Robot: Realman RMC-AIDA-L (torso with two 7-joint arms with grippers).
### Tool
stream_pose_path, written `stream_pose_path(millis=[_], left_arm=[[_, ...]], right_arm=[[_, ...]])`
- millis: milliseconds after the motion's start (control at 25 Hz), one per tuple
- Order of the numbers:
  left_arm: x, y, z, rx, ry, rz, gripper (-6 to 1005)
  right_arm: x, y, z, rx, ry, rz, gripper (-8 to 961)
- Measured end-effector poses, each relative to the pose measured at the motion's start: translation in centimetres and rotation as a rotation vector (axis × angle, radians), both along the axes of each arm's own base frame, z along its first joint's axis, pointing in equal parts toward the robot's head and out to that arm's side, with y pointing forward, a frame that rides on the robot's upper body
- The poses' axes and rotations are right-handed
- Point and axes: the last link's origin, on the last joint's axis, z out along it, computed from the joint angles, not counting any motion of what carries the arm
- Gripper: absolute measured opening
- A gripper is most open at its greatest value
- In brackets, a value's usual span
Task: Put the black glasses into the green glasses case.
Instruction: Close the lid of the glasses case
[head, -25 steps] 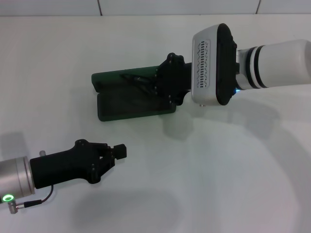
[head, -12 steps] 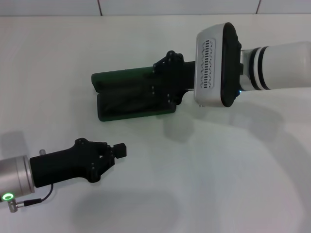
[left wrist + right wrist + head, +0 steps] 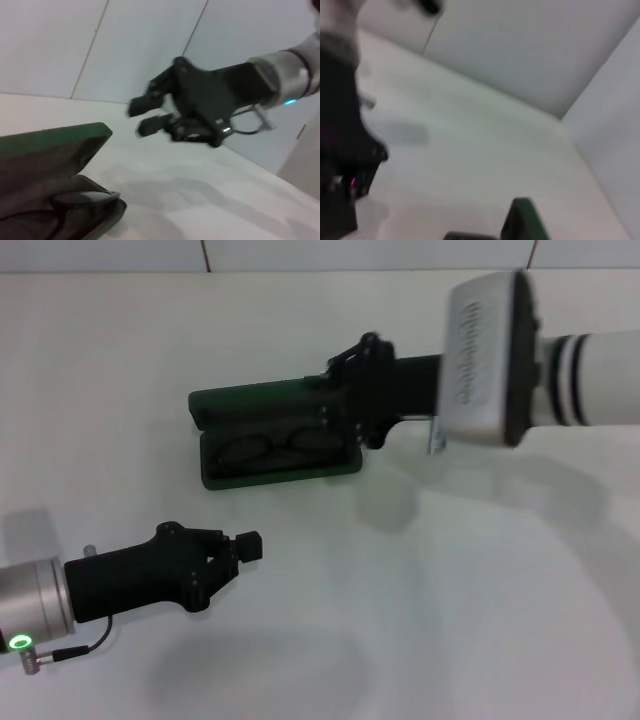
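The green glasses case (image 3: 262,404) lies open at the table's middle back, with its lid toward the far side. The black glasses (image 3: 268,449) lie folded in its lower tray. They also show in the left wrist view (image 3: 67,202), inside the case (image 3: 55,142). My right gripper (image 3: 336,406) hovers over the case's right end, open and empty; in the left wrist view (image 3: 145,116) its two fingers stand apart above the table. My left gripper (image 3: 246,545) is parked near the front left, shut and empty. A corner of the case (image 3: 522,220) shows in the right wrist view.
The white table (image 3: 450,590) stretches in front of and to the right of the case. A white tiled wall (image 3: 300,254) runs along the back edge. My left arm (image 3: 340,170) is a dark blur in the right wrist view.
My right gripper has risen a little above the case. The glasses now lie uncovered in the case. The left arm has barely moved.
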Motion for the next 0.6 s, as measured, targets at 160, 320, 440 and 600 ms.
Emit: stream_pose_path(millis=[160, 320, 440, 600], left_arm=[[0.1, 0.6, 0.1, 0.021, -0.002, 0.018, 27], [0.3, 2.0, 0.2, 0.041, 0.011, 0.039, 27], [0.4, 3.2, 0.5, 0.066, 0.028, 0.054, 28], [0.4, 5.0, 1.1, 0.095, 0.062, 0.075, 29]], right_arm=[[1.7, -0.5, 2.6, -0.044, 0.131, -0.108, 175], [5.5, -1.2, 5.3, -0.084, 0.244, -0.250, 176], [8.5, -2.6, 6.6, -0.122, 0.311, -0.331, 245], [11.7, -4.4, 7.5, -0.183, 0.370, -0.426, 382]])
